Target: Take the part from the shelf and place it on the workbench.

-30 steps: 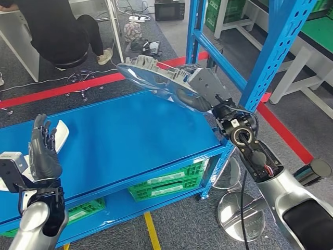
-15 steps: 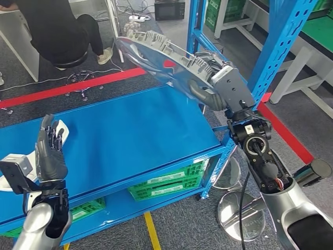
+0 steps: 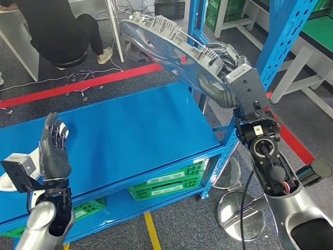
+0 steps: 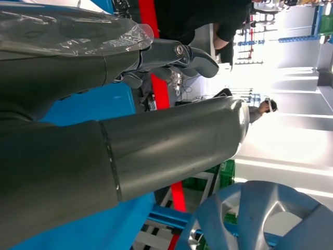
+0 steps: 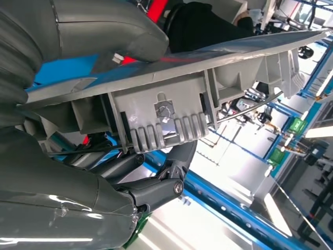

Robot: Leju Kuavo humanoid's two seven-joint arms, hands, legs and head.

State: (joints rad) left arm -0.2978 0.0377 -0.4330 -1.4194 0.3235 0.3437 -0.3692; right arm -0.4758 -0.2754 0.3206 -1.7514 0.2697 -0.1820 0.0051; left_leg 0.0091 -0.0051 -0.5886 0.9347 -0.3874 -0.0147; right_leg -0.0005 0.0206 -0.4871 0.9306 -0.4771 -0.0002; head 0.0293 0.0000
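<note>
**Part held aloft in the right robot hand, above the blue shelf**

Nearest you, at the lower left of the head view, your left robot hand (image 3: 53,153) stands upright over the front of the blue shelf (image 3: 129,135), fingers apart and grasping nothing. Just beyond it, a white piece (image 3: 63,130) lies on the shelf surface.

At the lower right, your right arm rises toward the upper middle of the frame, where the right robot hand (image 3: 220,86) is clamped on the silver-grey part (image 3: 173,44). The right wrist view shows the thumb pressed on the part's smooth face and the darker fingers (image 5: 157,190) curled under its ribbed grey back. The part is tilted, well above the shelf and touching nothing else.

Below the shelf top, green crates (image 3: 168,182) sit on the lower level. Behind the part stands a blue rack upright (image 3: 274,47). Farther back, red floor tape (image 3: 78,86) crosses the grey carpet, and a person in black (image 3: 55,31) sits at the upper left.
</note>
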